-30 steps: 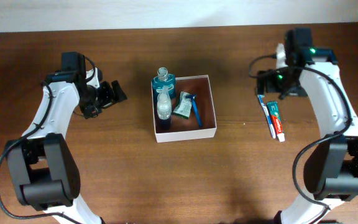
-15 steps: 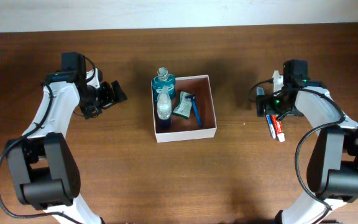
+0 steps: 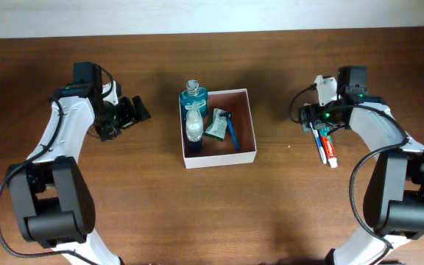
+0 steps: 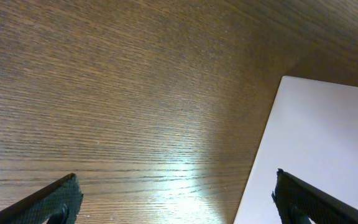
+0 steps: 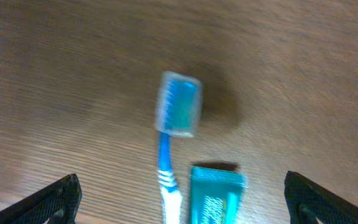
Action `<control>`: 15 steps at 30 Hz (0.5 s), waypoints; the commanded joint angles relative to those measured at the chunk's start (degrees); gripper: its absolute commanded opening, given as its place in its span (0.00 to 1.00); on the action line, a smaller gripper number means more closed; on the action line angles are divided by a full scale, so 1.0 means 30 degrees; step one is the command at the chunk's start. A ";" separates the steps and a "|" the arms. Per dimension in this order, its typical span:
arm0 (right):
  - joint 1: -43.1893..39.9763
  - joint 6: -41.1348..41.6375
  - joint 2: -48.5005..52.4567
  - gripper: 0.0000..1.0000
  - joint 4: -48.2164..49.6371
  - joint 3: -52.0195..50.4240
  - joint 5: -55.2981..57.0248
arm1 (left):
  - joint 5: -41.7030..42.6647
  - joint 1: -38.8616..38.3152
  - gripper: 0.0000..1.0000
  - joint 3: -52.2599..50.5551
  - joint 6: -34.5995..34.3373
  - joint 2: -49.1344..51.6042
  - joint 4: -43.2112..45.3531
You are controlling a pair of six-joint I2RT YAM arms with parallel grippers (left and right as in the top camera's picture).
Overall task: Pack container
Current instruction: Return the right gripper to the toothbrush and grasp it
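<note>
**Both Sets of Fingers Open, Container Mid-Table**

The right fingers [image 3: 313, 118] stand spread wide, holding nothing, just above a capped toothbrush [image 5: 178, 112] and a toothpaste tube [image 5: 215, 193] lying side by side on the table [image 3: 124, 206]. The container [image 3: 221, 157] sits mid-table between the arms, holding a clear bottle [image 3: 193, 124], a sachet [image 3: 216, 126] and a blue razor [image 3: 232, 132]. A teal bottle [image 3: 193, 94] stands at its far left corner. The left fingers [image 3: 137, 110], equally wide and empty, hover left of it.

table [image 3: 124, 199]: wooden | centre: 1 container [image 3: 219, 160] | right: 1 toothbrush [image 5: 178, 106], 1 toothpaste tube [image 5: 215, 190]
</note>
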 commanded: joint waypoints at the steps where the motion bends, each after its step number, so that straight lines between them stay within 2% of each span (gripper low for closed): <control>1: 0.0313 -0.1348 -0.0102 0.96 0.0423 -0.0036 -0.2004 | -0.0058 0.0044 0.99 -0.0087 0.0219 0.0175 0.0015; 7: 0.0430 -0.1333 0.1013 0.79 0.0590 -0.0036 -0.1581 | -0.0058 0.0044 0.99 -0.0087 0.0226 0.0175 0.0015; 15: 0.0452 -0.1319 0.1763 0.64 -0.0503 -0.0036 -0.1523 | -0.0051 0.0044 0.99 -0.0087 0.0219 0.0175 0.0015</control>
